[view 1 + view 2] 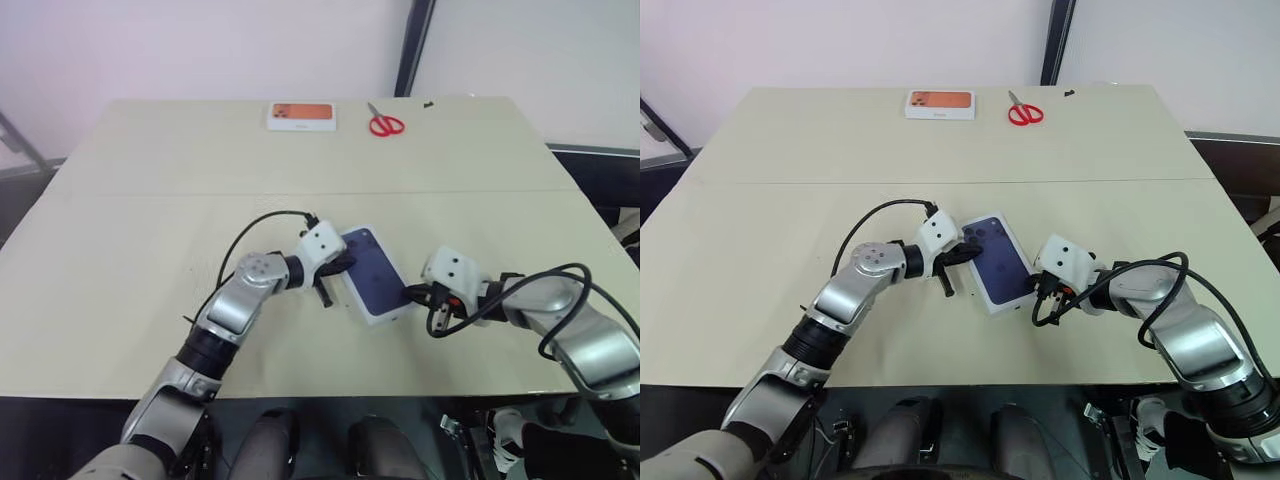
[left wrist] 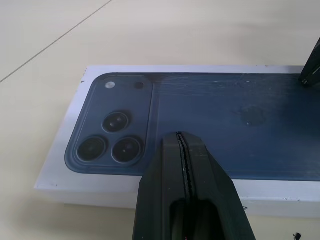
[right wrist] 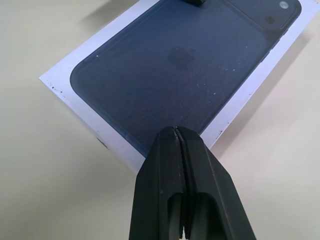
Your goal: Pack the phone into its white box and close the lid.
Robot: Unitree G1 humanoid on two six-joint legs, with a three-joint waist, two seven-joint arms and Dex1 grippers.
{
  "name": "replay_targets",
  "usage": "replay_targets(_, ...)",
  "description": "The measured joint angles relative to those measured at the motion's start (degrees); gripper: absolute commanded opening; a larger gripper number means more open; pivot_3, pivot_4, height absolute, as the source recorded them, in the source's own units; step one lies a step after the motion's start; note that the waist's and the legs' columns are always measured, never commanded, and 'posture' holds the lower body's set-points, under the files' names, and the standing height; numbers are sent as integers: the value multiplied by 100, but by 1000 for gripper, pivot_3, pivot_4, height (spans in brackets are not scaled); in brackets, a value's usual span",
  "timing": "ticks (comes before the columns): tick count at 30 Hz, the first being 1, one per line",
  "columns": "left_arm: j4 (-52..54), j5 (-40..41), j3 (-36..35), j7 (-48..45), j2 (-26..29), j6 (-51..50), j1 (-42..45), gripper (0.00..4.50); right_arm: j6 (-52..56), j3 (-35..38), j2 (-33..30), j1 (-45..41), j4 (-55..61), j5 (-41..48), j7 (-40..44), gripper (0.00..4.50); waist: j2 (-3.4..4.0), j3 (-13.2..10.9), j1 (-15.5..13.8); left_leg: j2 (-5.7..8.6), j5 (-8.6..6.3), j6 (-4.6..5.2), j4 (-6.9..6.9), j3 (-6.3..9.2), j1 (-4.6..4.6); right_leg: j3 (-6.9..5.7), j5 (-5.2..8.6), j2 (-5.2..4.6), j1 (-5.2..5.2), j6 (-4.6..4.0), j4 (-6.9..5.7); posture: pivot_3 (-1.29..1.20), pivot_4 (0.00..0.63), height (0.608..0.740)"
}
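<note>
Left eye view: we see the lid (image 1: 375,277), white with a dark blue phone printed on its top, lying just below the middle of the frame on the beige worktop (image 1: 140,250), set at a slant with the printed camera lenses toward its upper end. It sits closed down over the white box (image 2: 150,191), of which a white side wall shows beneath the print in the left wrist view. We cannot see the phone itself.

The left gripper (image 1: 345,266) reaches in from the lower left and its 2 black fingers (image 2: 186,185) are pressed together with nothing between them; their tips lie over the long edge of the lid near the 3 printed lenses. The right gripper (image 1: 412,295) comes in from the lower right, and its fingers (image 3: 182,170) are likewise fully closed on nothing, with their tips at the lid's opposite long edge toward its lower end. Whether either pair actually presses on the lid we cannot tell.

At the top of the frame, well apart from both arms, a white box with an orange picture (image 1: 302,116) lies flat near the far edge of the worktop, and just to its right are scissors with red handles (image 1: 384,122). A small dark speck (image 1: 428,104) sits farther right, too small for us to identify.
</note>
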State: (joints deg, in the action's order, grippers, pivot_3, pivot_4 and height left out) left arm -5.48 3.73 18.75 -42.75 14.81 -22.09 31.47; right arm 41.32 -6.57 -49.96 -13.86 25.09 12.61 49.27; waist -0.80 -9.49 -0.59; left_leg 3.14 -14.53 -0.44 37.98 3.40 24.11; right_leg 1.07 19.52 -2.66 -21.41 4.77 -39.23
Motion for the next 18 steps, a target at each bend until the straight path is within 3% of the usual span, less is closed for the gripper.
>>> replay_targets(6,786,734,-880,-303,596,-113,-976,0,-477,573,605,-451,-690,168,-331,38,8,-1,91,-2,1,-3,-14,-1,0,3,0,1,-9,-1,0,0,150,740)
replay_targets(12,1750,1418,-1914,-511,1288,-117,-2127,0,-485,1301,661,-670,-1355,808,-115,38,9,-2,71,-1,-1,0,-13,0,0,0,0,-7,0,-1,10,0,150,740)
replay_targets(18,2136,1803,-2880,-261,1631,-144,-2774,0,-515,1802,580,-800,-2178,1172,201,38,13,-4,14,-1,-3,3,-14,-2,-1,0,1,-7,-1,-2,11,0,150,740)
